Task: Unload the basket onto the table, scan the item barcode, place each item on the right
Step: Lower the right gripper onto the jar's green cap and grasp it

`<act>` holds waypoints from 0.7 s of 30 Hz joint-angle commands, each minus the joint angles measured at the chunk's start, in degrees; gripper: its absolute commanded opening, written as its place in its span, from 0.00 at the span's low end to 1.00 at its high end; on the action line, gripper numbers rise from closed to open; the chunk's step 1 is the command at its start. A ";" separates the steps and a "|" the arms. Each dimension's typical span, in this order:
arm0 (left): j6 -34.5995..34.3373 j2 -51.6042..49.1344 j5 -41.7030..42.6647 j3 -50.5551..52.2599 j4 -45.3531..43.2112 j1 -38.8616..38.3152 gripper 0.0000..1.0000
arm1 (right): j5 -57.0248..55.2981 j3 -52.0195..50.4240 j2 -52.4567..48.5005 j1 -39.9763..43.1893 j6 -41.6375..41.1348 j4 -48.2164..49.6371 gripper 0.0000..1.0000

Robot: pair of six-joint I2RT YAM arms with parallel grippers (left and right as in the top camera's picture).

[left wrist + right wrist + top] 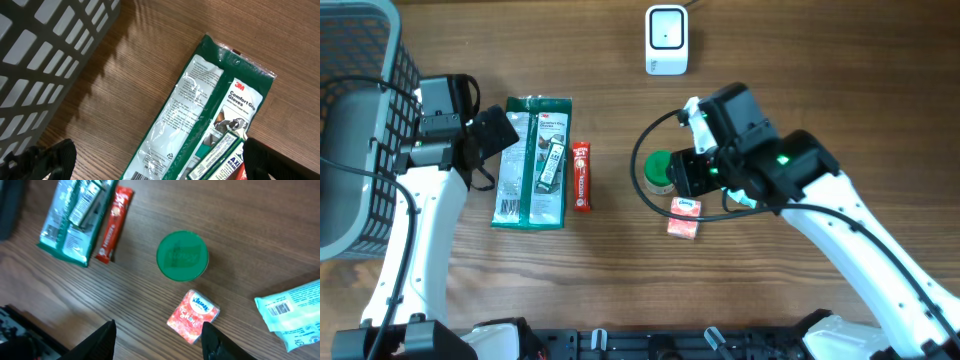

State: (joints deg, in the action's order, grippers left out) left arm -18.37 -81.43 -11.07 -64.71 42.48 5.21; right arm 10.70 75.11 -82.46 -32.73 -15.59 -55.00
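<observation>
A white barcode scanner (666,40) stands at the back of the table. A green gloves pack (532,160) (200,115) lies left of centre, with a red stick packet (581,176) (113,225) beside it. My left gripper (500,135) (165,162) hovers open over the pack's upper left part, holding nothing. A green round can (660,172) (182,255) and a red Kleenex pack (684,217) (193,315) sit mid-table. Above them my right gripper (692,180) (159,340) is open and empty, the Kleenex pack close to its right finger (215,342).
A grey mesh basket (360,130) (45,55) fills the far left. A teal wipes pack (295,311) with a barcode facing up lies at the right of the right wrist view; in the overhead view the right arm hides it.
</observation>
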 commanded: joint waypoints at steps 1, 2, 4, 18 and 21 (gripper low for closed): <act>-0.52 0.31 0.09 -0.15 0.00 0.22 1.00 | -2.21 1.05 -2.99 -0.31 -1.55 0.28 0.56; -0.52 0.31 0.09 -0.15 0.00 0.22 1.00 | -2.23 1.05 -3.61 -0.31 -1.53 0.31 0.57; -0.52 0.31 0.09 -0.17 0.00 0.22 1.00 | -2.23 1.05 -4.39 -0.31 -1.53 0.44 0.57; -0.52 0.31 0.09 -0.15 0.00 0.22 1.00 | -2.45 1.05 -4.70 0.98 -1.03 5.27 0.58; -0.52 0.31 0.09 -0.17 0.00 0.22 1.00 | -2.43 1.05 -4.39 2.47 -0.98 5.18 0.58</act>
State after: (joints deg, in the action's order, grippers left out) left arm -18.37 -81.43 -11.07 -64.71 42.46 5.21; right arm 9.30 75.11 -86.89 -31.86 -16.47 -50.06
